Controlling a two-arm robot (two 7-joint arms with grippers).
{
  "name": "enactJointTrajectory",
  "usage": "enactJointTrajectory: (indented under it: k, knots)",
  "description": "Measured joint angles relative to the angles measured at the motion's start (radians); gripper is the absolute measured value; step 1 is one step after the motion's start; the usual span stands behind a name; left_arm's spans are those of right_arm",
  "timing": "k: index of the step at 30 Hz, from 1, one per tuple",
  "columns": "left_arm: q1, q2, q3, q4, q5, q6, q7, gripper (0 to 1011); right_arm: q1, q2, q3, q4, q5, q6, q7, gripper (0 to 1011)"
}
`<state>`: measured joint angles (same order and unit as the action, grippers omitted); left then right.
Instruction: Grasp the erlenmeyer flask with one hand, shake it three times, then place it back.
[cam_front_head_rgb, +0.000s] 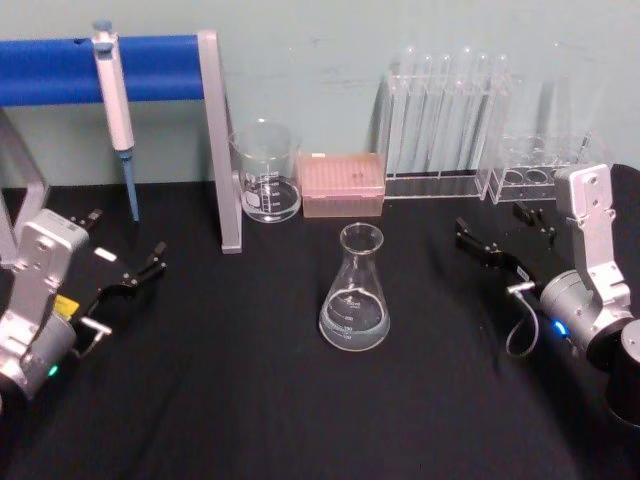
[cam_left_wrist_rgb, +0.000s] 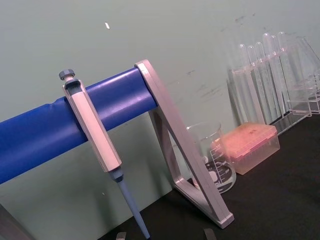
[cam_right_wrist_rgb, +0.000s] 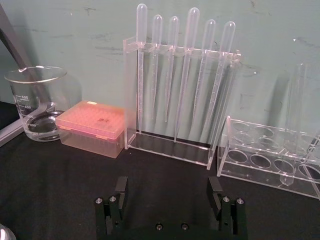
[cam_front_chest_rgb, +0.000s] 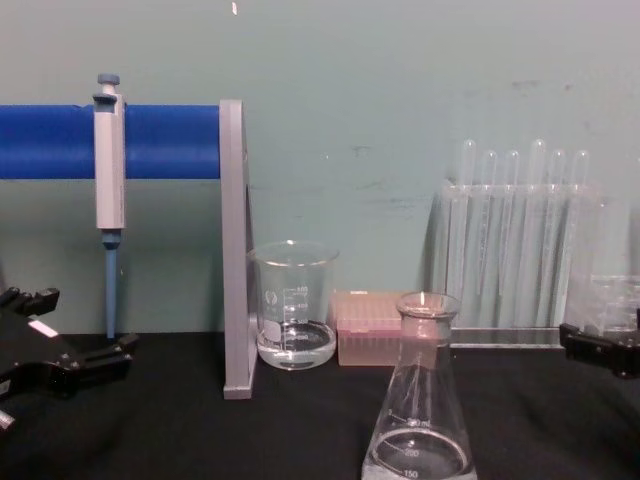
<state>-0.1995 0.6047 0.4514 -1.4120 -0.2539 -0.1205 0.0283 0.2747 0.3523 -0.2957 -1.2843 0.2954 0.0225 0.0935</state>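
The erlenmeyer flask stands upright in the middle of the black table, clear glass with white marks and a little clear liquid at its base; the chest view has it near and low. My left gripper rests open at the left side of the table, well apart from the flask, and appears at the left edge of the chest view. My right gripper is open at the right, also apart from the flask. In the right wrist view its fingers stand wide apart with nothing between them.
A glass beaker and a pink tip box sit behind the flask. A pipette hangs on the blue-barred stand at back left. A clear rack of pipettes and a tube rack stand at back right.
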Motion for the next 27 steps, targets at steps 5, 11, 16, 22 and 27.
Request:
enactJointTrajectory:
  k: [5,11,16,22,27]
  knots:
    - [0.0,0.0,0.0,0.0,0.0,0.0,0.0,1001,0.0,0.0,0.0,0.0,0.0,0.0,0.0,1000]
    - [0.0,0.0,0.0,0.0,0.0,0.0,0.0,1001,0.0,0.0,0.0,0.0,0.0,0.0,0.0,1000]
    - [0.0,0.0,0.0,0.0,0.0,0.0,0.0,1001,0.0,0.0,0.0,0.0,0.0,0.0,0.0,1000]
    - [0.0,0.0,0.0,0.0,0.0,0.0,0.0,1001,0.0,0.0,0.0,0.0,0.0,0.0,0.0,1000]
    - [0.0,0.0,0.0,0.0,0.0,0.0,0.0,1001,0.0,0.0,0.0,0.0,0.0,0.0,0.0,1000]
